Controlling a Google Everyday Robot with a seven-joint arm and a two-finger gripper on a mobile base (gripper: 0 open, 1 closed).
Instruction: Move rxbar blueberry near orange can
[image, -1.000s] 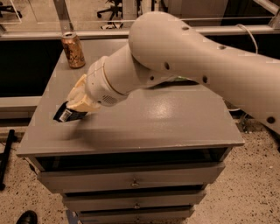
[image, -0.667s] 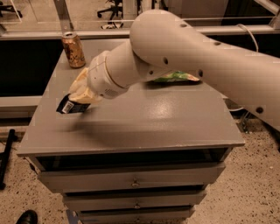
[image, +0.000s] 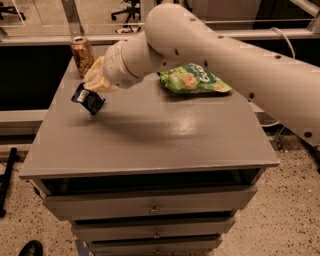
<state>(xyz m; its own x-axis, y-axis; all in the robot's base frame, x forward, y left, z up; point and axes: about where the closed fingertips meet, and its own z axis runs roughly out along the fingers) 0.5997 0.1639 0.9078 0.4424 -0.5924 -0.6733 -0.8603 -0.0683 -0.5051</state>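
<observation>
Presently: claw (image: 96, 86), over the left rear part of the surface (image: 160, 145), pinching the rxbar blueberry (image: 88, 99) by its upper edge. The bar hangs tilted, clear of the surface, just in front of the orange can (image: 82, 56). Risks, as judged: a thin-edge hold may let the wrapper slip and drop short; a claw or wrist carried further back may knock the upright can over or off the rear edge. Also present: green chip bag (image: 195, 79), lying well to the right, no obstruction; drawers (image: 150, 204) below.
</observation>
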